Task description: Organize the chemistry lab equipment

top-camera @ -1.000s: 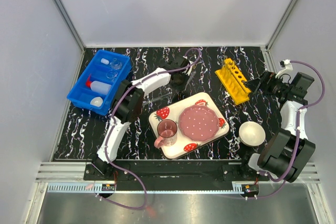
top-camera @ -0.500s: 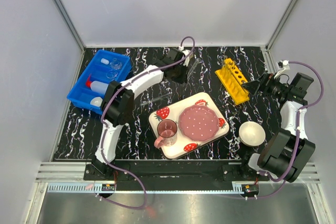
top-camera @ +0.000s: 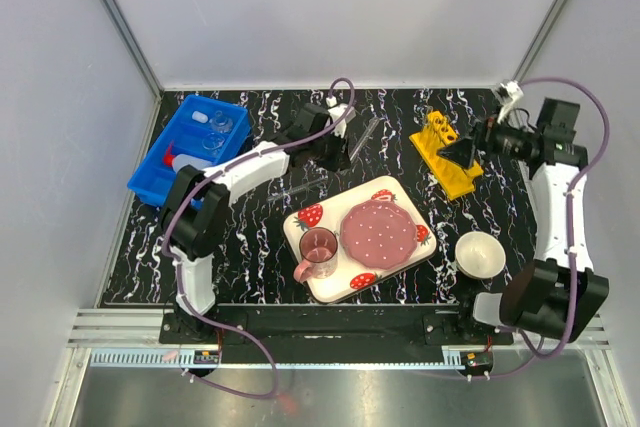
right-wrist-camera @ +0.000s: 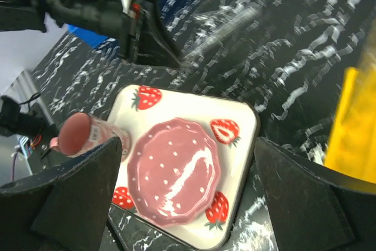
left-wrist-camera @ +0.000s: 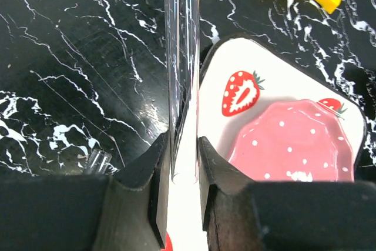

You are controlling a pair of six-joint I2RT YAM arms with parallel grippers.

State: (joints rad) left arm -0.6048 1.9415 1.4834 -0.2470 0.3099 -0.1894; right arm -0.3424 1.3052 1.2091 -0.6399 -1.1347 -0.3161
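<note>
**Left gripper pinches a clear tube; right gripper gapes empty by the yellow rack.**

The left gripper (left-wrist-camera: 183, 145) is closed most of the way, its two fingers (left-wrist-camera: 157, 168) clamped on a thin glass tube (left-wrist-camera: 182, 57). The tube is colourless and see-through, with bright glints down its length. It sticks straight out past the fingertips, over the black marbled table (top-camera: 260, 237) and just off the back corner of the strawberry tray (top-camera: 400, 267). A second tube (top-camera: 300, 187) lies flat on the table between the tray and the blue bin (top-camera: 150, 172). In the bin are small clear glassware (top-camera: 218, 127) and a white squeeze bottle (top-camera: 183, 160). The right gripper (top-camera: 458, 152) is spread fully and holds nothing. It hangs at the rack (top-camera: 440, 137), which stands at the back right of the table; whether they touch I cannot tell.
</note>
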